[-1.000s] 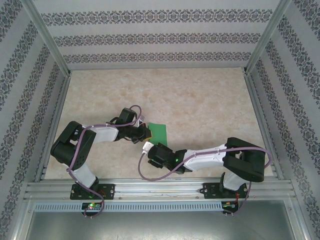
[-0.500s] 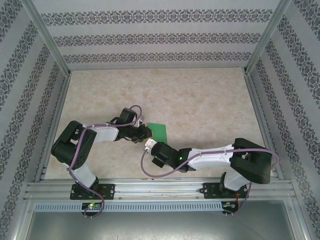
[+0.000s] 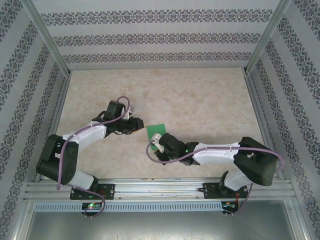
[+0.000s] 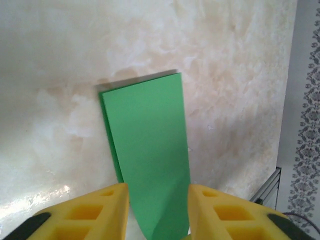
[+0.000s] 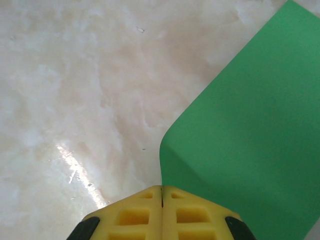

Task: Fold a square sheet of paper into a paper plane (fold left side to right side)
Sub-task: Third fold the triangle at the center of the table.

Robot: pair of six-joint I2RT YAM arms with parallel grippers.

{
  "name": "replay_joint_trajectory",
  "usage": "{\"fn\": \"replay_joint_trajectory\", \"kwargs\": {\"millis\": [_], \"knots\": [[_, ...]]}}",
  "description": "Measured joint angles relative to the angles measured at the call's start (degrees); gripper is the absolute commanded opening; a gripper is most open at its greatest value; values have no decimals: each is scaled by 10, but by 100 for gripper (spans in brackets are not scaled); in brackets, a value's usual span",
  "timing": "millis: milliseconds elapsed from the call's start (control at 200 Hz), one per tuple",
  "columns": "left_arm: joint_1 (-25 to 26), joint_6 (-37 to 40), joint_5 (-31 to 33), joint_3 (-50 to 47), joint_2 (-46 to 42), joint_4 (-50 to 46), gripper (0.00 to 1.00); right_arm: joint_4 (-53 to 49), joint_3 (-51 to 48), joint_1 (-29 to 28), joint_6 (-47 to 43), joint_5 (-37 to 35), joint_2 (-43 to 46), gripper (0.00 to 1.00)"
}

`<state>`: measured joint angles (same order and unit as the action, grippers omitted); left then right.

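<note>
Green paper [image 3: 158, 131], doubled into a narrow strip, lay on the worktop [image 3: 200, 100] between the two arms, toward the near side. To fold well, the lifted edge probably needed carrying straight across and laying flush on the opposite edge before creasing, with the other end pinned against sliding. The right fingers [image 5: 135, 215] were pressed together on the paper's curled-up edge. The left fingers [image 4: 95, 210] stood apart, raised off to the left of the paper, clear of it.

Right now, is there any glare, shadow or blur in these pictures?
Right wrist view: a bright glare streak on the table near the paper. Left wrist view: a thin dark shadow along the paper's far edge, the yellow fingers slightly soft. Top view: even light, no hard shadows.
</note>
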<state>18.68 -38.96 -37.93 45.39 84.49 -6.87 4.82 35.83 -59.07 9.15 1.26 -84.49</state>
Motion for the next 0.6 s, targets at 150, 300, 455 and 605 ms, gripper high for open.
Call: {"fn": "replay_joint_trajectory", "kwargs": {"millis": [150, 300, 455, 605], "knots": [[11, 23, -14, 47, 33, -11, 23, 2, -4, 25, 13, 54, 3, 0], [50, 37, -26, 96, 115, -13, 19, 2, -5, 38, 21, 93, 2, 0], [90, 45, -33, 134, 196, -17, 17, 2, -5, 46, 30, 123, 0, 0], [105, 56, -31, 148, 238, -18, 13, 2, -5, 53, 36, 147, -10, 0]]}}
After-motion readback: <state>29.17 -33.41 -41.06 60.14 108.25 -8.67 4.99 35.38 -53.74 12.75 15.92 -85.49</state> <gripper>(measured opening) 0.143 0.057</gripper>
